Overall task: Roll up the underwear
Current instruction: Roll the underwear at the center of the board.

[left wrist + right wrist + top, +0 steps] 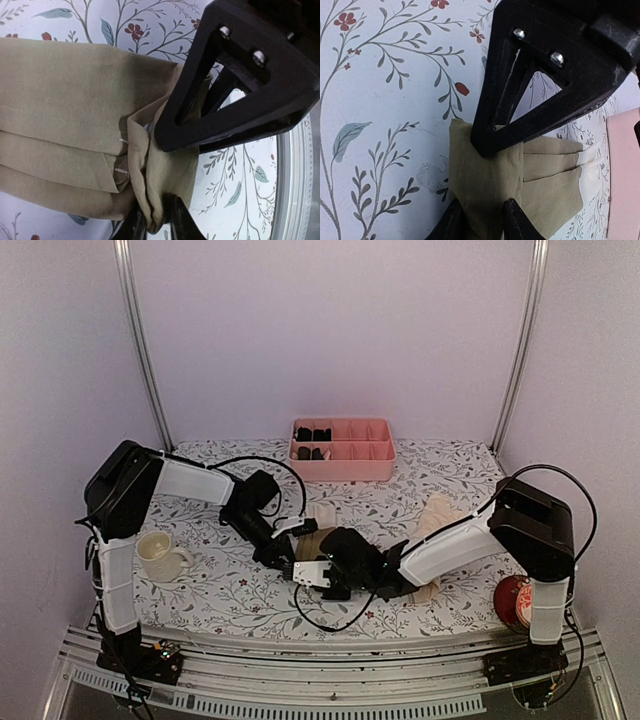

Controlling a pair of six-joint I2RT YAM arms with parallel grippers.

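- Olive underwear (65, 100): lies at the middle of the table (230, 600), nearer the near edge than the far one, folded lengthwise into a narrow layered strip.
- Long axis: it runs from near edge to far edge. The cream end points at the pink tray (340, 472) on the far edge, and the olive end points back toward the arm bases.
- Left gripper (157, 175): the jaws are part open around a bunched fold at the strip's near end, with fabric gathered and creased between the tips.
- Judgement: a pinch here would keep the folded layers from spreading and supply a starting edge for the roll.
- Right gripper (485, 180): it sits astride the same near end, with flat fabric between jaws drawn partway in. Whether they actually bite the cloth cannot be told.
- Judgement: both grippers sit at the near end because the roll is to start there and travel toward the cream end. Rolling proper is not yet evident.
- Peach underwear (438, 510): lies right of centre, partly under the right arm, well apart from both grippers.
- Risk: an uneven pinch could skew the roll.
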